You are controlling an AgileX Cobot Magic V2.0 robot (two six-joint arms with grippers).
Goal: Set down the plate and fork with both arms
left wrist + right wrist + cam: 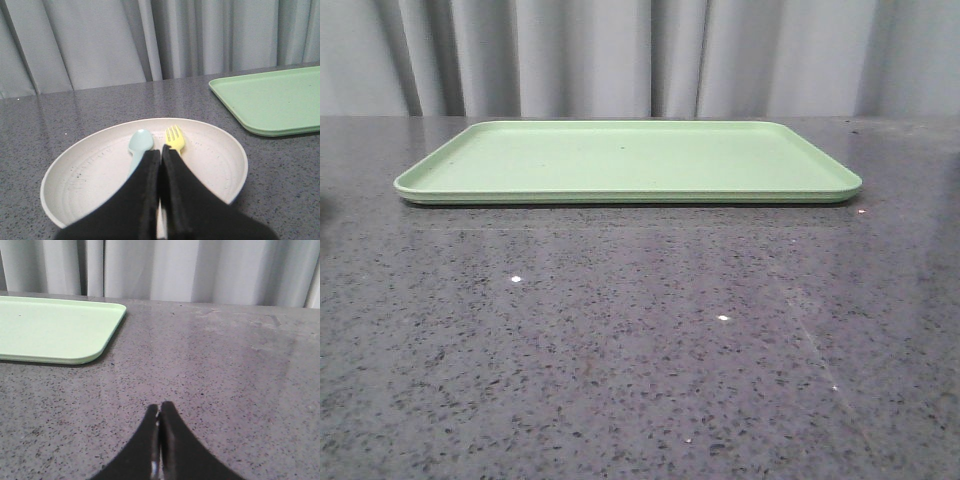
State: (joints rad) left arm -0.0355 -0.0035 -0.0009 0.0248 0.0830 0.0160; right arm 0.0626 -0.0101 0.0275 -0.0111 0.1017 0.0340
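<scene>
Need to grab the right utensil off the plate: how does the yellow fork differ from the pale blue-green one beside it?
The fork is bright yellow and ends in short tines; the pale blue-green utensil ends in a smooth rounded bowl, like a spoon. Their handles are hidden behind the left gripper, whose fingers are closed. Both lie side by side on the plate, heads pointing the same way.

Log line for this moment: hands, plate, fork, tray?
left hand: shut, over plate | right hand: shut, above bare table | fork: on plate beside blue-green spoon | tray: empty
</scene>
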